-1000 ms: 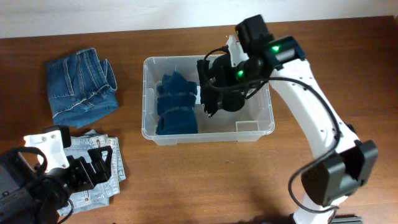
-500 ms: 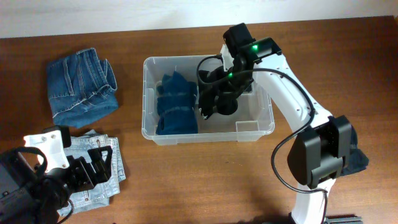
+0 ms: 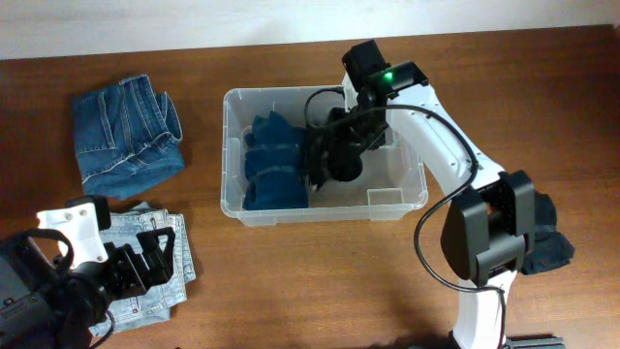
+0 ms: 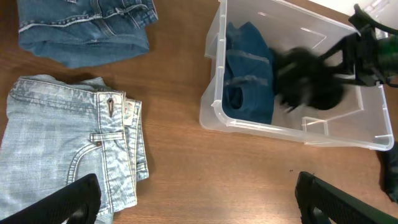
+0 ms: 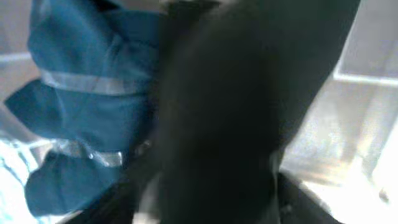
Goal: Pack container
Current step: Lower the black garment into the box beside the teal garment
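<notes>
The container [image 3: 229,145] is a clear plastic bin at the table's middle, also in the left wrist view [image 4: 214,81]. A folded blue garment [image 3: 274,165] fills its left half. My right gripper [image 3: 327,163] reaches down inside the bin just right of that garment, with a black garment [image 3: 347,155] bunched at its jaws. In the right wrist view the black garment [image 5: 236,112] is a blur that hides the jaws, so their state is unclear. My left gripper [image 4: 199,211] stands wide open at the table's front left, over folded light jeans [image 4: 62,143], holding nothing.
Folded dark blue jeans [image 3: 126,136] lie at the back left. Light jeans [image 3: 165,267] lie at the front left under the left arm. A dark garment [image 3: 550,242] lies beside the right arm's base.
The right gripper has moved left and lower inside the bin with the black garment, closer to the blue garment. The left arm has not moved.
</notes>
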Robot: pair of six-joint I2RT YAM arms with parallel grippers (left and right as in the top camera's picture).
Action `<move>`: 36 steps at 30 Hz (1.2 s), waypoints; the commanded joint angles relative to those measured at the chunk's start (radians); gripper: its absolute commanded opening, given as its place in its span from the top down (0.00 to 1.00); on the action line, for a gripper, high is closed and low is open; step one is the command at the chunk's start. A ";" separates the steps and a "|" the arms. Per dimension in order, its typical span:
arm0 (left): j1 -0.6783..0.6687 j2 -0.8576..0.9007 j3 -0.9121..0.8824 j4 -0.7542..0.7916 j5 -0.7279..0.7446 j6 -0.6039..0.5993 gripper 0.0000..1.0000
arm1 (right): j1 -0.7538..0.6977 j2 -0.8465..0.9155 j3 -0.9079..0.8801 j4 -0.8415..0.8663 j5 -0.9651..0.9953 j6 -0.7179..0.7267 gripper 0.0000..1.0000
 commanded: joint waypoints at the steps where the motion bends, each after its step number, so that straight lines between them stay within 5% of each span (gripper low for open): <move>1: 0.000 0.001 0.002 0.002 0.000 0.013 0.01 | 0.026 -0.003 0.000 0.002 -0.018 0.009 0.21; 4: 0.000 0.001 0.002 0.002 0.000 0.013 0.01 | 0.026 -0.005 0.002 -0.003 -0.021 0.012 0.14; 12: 0.000 0.001 0.002 0.002 0.000 0.013 0.01 | -0.029 -0.008 0.162 -0.119 0.051 0.007 0.17; 24: 0.000 0.001 0.002 0.002 0.000 0.013 0.01 | -0.038 0.001 0.123 -0.240 0.376 -0.048 0.93; 36: 0.000 0.001 0.002 0.002 0.000 0.013 0.01 | -0.038 0.003 -0.073 -0.115 0.390 -0.018 0.96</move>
